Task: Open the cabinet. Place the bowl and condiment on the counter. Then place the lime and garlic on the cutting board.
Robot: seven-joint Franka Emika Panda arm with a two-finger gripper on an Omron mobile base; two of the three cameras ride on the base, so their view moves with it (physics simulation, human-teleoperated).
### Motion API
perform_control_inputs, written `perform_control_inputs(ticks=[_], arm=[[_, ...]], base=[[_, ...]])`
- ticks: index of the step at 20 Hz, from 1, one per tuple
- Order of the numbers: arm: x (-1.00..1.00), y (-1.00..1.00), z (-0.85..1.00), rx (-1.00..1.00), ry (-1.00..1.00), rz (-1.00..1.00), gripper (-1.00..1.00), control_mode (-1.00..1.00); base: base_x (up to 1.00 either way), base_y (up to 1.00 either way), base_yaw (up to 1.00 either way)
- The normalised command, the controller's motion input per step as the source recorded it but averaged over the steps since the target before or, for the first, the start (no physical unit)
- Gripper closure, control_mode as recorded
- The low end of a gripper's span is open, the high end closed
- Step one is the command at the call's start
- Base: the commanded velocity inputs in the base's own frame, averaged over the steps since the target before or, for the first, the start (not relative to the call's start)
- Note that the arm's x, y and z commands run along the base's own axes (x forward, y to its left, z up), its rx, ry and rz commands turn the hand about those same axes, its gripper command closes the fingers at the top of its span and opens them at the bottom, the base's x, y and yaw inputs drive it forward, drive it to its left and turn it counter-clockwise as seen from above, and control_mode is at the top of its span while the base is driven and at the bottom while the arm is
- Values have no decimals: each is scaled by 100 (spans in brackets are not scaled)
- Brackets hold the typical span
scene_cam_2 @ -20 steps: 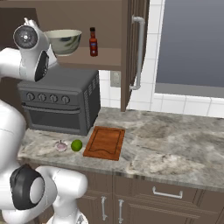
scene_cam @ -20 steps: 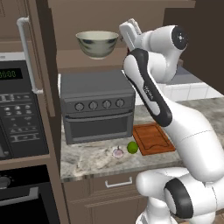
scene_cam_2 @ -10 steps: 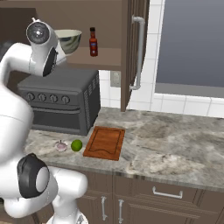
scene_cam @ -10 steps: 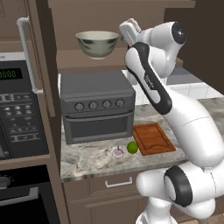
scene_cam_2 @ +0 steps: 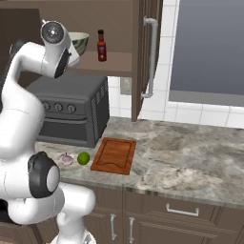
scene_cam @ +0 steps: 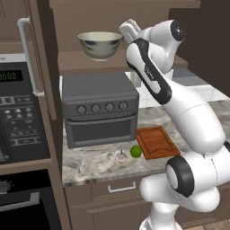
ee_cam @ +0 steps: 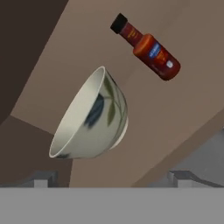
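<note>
Taking the toaster oven [scene_cam: 99,110] as the landmark: to its left stands the built-in microwave [scene_cam: 20,114], and beside that the cabinet's left door [scene_cam: 42,58] swung wide open. Directly above the toaster oven, on the cabinet [scene_cam_2: 114,28] shelf, sits the bowl [scene_cam: 99,45], upright, and nothing can be seen in it. Just right of the bowl, at the same shelf height, the claw [scene_cam: 129,30] hovers with its fingers spread wide, gripping nothing. From the hand view the bowl [ee_cam: 89,118] lies straight ahead of the claw and close, its rim turned toward one side of the picture, while the sauce bottle [ee_cam: 146,47] stands further along the shelf beyond the bowl, apart from it. The bottle [scene_cam_2: 101,45] is upright on the shelf, its long axis vertical, above the toaster oven's right end in the right base view.

The bowl looks like the nearer target, so I judge the next move to be a short reach toward its rim.

Below and right of the toaster oven, on the counter [scene_cam_2: 190,157], the garlic [scene_cam: 121,156] and the lime [scene_cam: 135,151] lie side by side, nearly touching, the lime just beside the cutting board [scene_cam: 155,142]. The board holds nothing. Further right hangs the cabinet's other open door [scene_cam_2: 147,52].
</note>
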Motion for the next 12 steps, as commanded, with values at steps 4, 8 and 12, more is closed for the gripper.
perform_control_inputs(ticks=[4,8,12], arm=[[29,0,0,-6,0,0,-100,-100],[25,1,0,-3,0,-2,-100,-100],[29,0,0,0,0,-2,-100,-100]], base=[[0,0,0],[0,0,0],[0,0,0]])
